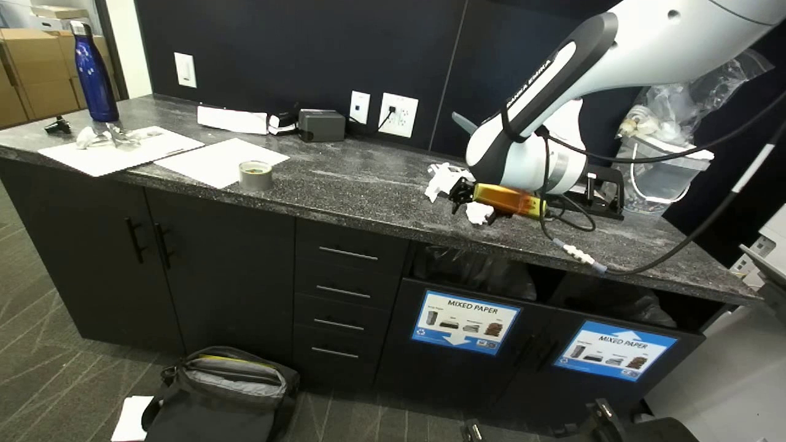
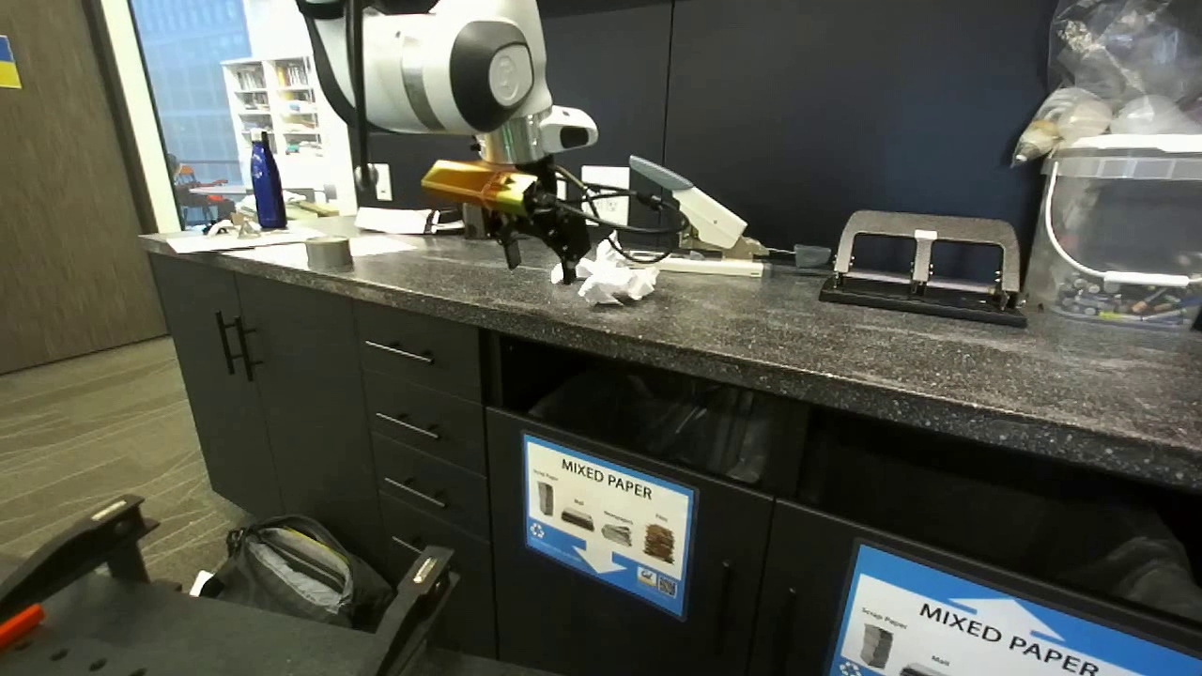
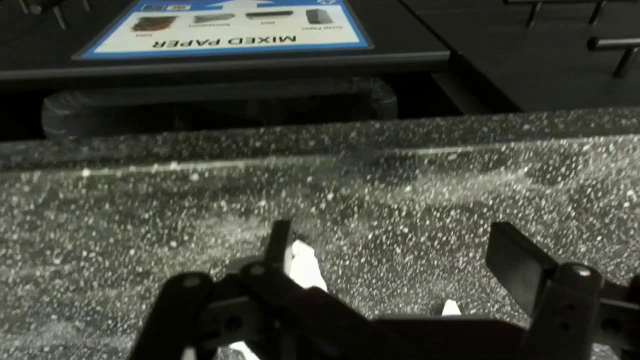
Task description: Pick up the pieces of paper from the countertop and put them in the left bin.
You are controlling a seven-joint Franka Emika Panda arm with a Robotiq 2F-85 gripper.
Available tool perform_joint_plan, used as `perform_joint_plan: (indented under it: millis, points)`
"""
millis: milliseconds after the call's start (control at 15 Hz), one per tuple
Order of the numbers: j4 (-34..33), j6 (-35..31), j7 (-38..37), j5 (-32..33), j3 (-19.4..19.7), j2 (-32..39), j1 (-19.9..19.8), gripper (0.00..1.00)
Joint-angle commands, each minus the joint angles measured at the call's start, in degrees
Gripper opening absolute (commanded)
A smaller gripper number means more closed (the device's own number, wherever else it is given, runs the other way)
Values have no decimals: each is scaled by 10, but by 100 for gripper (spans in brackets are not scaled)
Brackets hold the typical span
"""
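Pincer (image 3: pixel 392 245), wrist view: black, released, jaws spread wide above the desk (image 3: pixel 380 200). Desk: dark stone, speckled pale. Scraps (image 3: pixel 306 270), white paper, wrinkled: one beside the inner face of a jaw, contact unclear; a small tip farther across, between the jaws; more white at the lower edge, mostly hidden. Left bin (image 3: pixel 225 66), past the desk's front edge: black front, plastic liner (image 3: pixel 220 92) within, label (image 3: pixel 225 32) reading MIXED PAPER, upside down.

In an exterior view: arm (image 1: pixel 663 55), white and black, in from the upper right; amber casing (image 1: pixel 509 201) at its wrist. Larger scrap (image 1: pixel 442 179) on the desk at the far side of the pincer; smaller scrap (image 1: pixel 478 213) at the near side. Desk's left stretch: bottle (image 1: pixel 95 77), blue, upright; sheets (image 1: pixel 218 162), two, white, flat; tape (image 1: pixel 255 177), one roll, near the front edge. Desk's back: box (image 1: pixel 322 126), grey. Floor (image 1: pixel 49 344): bag (image 1: pixel 215 405), dark, gaping.

In an exterior view: scraps on the desk just beside a jaw, part showing on that jaw's opposite side; touching or apart, cannot tell. Jaws apart, pointing down. Stapler (image 2: pixel 704 216), pale, behind the scraps. Punch (image 2: pixel 967 233), grey and black, to the right. Pail (image 2: pixel 1117 221), clear, white-handled, beside the punch; clear bag (image 2: pixel 1136 66) on top. Left bin below the desk; right bin (image 2: pixel 817 563) next to it, also labelled MIXED PAPER.
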State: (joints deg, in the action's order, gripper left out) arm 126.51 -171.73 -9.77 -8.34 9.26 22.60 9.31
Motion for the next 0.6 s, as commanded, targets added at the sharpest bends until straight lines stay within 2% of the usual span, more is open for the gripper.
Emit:
perform_joint_plan:
  millis: [0,200,333,533]
  points:
    - [-87,41,-61,72,55,40,28,100]
    - [-142,84,-120,129,102,80,51,100]
    - [-175,116,-142,143,105,107,50,100]
    - [-221,152,-132,133,74,139,24,100]
